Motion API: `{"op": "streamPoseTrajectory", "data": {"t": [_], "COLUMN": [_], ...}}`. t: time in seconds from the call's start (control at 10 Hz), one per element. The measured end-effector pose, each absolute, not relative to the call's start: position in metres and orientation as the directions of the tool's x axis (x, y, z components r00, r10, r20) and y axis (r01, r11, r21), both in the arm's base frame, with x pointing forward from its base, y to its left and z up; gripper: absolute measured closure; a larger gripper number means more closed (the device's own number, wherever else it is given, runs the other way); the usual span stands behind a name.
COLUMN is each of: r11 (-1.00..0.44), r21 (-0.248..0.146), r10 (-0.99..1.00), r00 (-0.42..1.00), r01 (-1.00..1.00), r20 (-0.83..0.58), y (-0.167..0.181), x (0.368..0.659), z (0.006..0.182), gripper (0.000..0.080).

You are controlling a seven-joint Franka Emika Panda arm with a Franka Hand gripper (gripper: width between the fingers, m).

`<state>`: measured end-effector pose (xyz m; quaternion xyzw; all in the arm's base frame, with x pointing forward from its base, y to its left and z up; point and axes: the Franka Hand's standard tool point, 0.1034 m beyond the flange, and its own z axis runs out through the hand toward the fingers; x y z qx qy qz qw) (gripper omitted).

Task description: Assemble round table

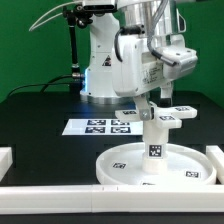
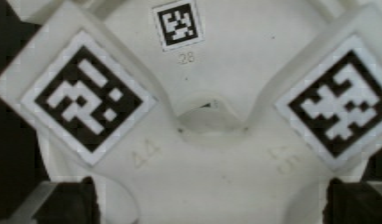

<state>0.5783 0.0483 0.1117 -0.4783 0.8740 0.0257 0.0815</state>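
The large rimmed round disc [image 1: 118, 166] lies flat near the front of the table. The short thick leg [image 1: 155, 140] stands upright in its middle, and the small cross-shaped base [image 1: 176, 112] sits on top of the leg. My gripper [image 1: 160, 105] hangs straight over the base, fingers down at its centre. In the wrist view the base [image 2: 206, 90] fills the picture, tags on its arms. My gripper [image 2: 209, 203] straddles the base's white centre. The dark fingers [image 2: 67, 203] stand wide at either side, with a thin shadowed gap on one side. Nothing is clamped.
The marker board [image 1: 98, 126] lies flat behind the disc, at the foot of the robot's white pedestal [image 1: 105, 70]. Plain white border blocks line the front [image 1: 90, 196], the exterior view's left [image 1: 5, 156] and right [image 1: 216, 154]. The tabletop is black.
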Motion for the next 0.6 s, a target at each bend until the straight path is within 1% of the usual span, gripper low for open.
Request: {"op": "streamPoseTrajectory", "data": {"t": [0.2,0.6], "r11": [0.534,0.481], "r21": [-0.047,-0.056], "r10": [-0.834,-0.866], "r00": [-0.517,-0.465], "r01": [-0.844,-0.875], "r20": [-0.193,-0.185], "y": [0.0527,0.0526], "x": [0.5842,0.5832], "z": [0.1280,0.1248], "gripper": [0.0151,0.0151]}}
